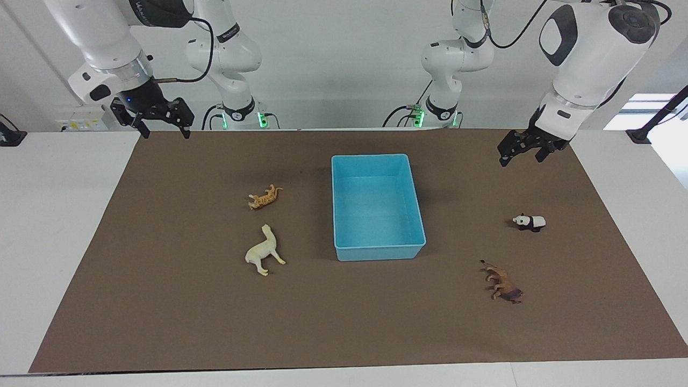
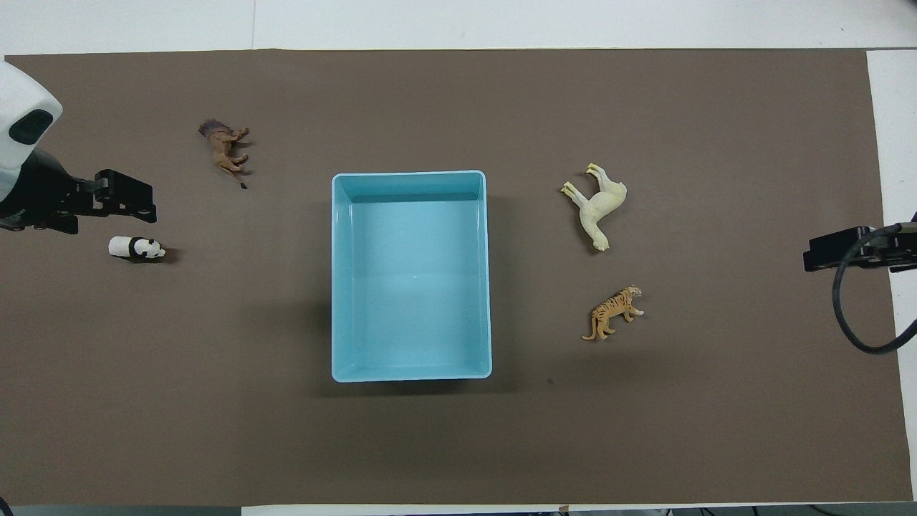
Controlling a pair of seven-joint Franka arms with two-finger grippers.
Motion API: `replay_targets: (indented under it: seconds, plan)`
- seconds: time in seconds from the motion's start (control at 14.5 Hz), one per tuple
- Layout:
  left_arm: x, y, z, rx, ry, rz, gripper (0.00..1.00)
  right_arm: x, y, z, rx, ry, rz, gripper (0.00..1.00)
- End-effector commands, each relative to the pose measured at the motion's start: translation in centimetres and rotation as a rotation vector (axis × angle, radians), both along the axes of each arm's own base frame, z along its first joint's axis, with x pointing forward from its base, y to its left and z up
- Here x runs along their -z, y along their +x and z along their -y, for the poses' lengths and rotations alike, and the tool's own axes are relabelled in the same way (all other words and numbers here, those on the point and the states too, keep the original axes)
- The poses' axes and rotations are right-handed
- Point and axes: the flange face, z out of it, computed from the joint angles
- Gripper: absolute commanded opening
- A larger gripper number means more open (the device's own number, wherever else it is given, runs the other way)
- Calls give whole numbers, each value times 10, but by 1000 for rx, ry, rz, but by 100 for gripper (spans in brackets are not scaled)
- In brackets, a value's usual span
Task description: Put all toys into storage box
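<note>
A brown mat [image 1: 161,301] covers the white counter [image 1: 54,242], with the empty blue box [image 1: 376,252] at its middle. Tiger [image 1: 264,198] and llama [image 1: 264,251] lie toward the right arm's end, panda [image 1: 529,222] and lion [image 1: 502,283] toward the left arm's. Left gripper [image 1: 524,153] and right gripper [image 1: 161,126] hang over the mat edges, fingers apart; overhead, both are partly cut off.

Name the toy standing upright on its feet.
The black-and-white panda, toward the left arm's end of the table. The tiger, llama and lion all lie on their sides.

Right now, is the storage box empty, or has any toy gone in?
Empty. The storage box shows only bare blue floor in both views; tiger, llama, panda and lion all lie outside.
</note>
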Motion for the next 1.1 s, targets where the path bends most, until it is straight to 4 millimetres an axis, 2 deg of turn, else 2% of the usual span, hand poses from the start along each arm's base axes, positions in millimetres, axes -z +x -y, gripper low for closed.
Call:
replay_targets:
  seconds: [0.0, 0.55, 0.69, 0.83, 1.03]
  plan:
    - [0, -6, -2, 7, -6, 15, 100, -4, -3, 4, -17, -13, -6, 100]
    - [-2, -5, -3, -17, -4, 22, 100, -4, -3, 3, -19, -13, -6, 100]
    - [-4, 5, -11, -30, -10, 91, 100, -4, -3, 4, -17, -13, -6, 100]
    - [9, 22, -18, -44, -16, 152, 100, -4, -3, 3, -19, -13, -6, 100]
    - [52, 63, -16, -41, -11, 231, 100, -4, -3, 4, -17, -13, -6, 100]
